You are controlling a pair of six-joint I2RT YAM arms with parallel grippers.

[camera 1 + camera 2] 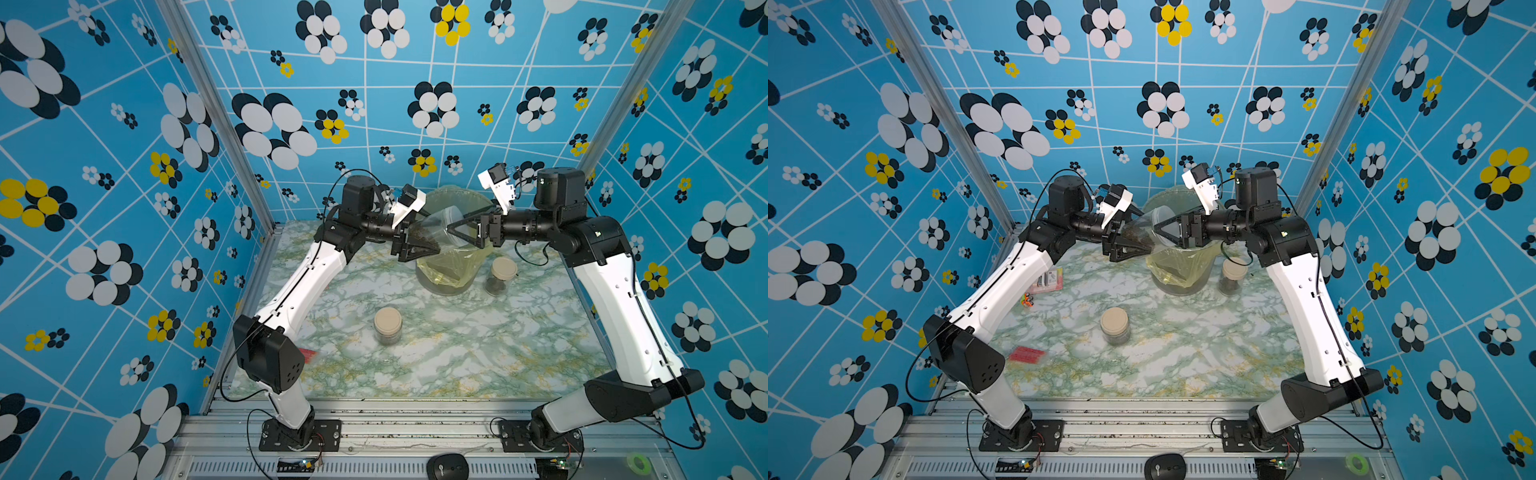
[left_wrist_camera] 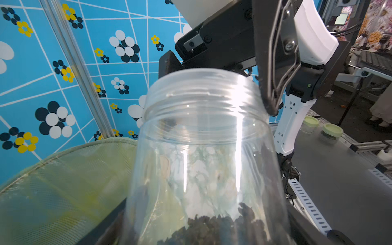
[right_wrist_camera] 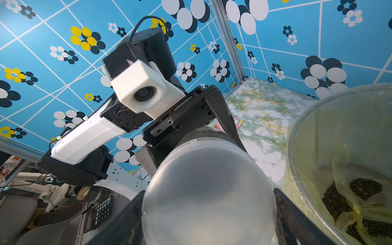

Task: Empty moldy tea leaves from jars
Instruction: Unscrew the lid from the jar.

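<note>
Tea clear-out at an early stage. Nearest the robot, just toward 8 o'clock of the centre of the marbled table (image 1: 457, 357), a beige-lidded jar (image 1: 387, 326) stands upright and capped. Farther back at 2 o'clock a second beige-lidded jar (image 1: 500, 275) stands just beside the bin, also capped, a dark mass showing through its wall. At 12 o'clock the mesh bin (image 1: 446, 289), lined with a yellow bag (image 3: 347, 169), already holds a scatter of moldy tea leaves (image 3: 364, 188). Above the bin the left gripper (image 1: 424, 239) clamps the third jar (image 2: 203, 161) by its lower body, tilted with its mouth toward 2 o'clock; a dark bed of leaves (image 2: 214, 229) lies at its base. The right gripper (image 1: 451, 227) meets it head-on, fingers closed around the translucent lid (image 3: 209, 191); whether that lid is threaded on or just freed is hard to tell through the clear plastic. On this showing the nearest of the three jars is empty; one is at the uncapping step, one waits untouched.
</note>
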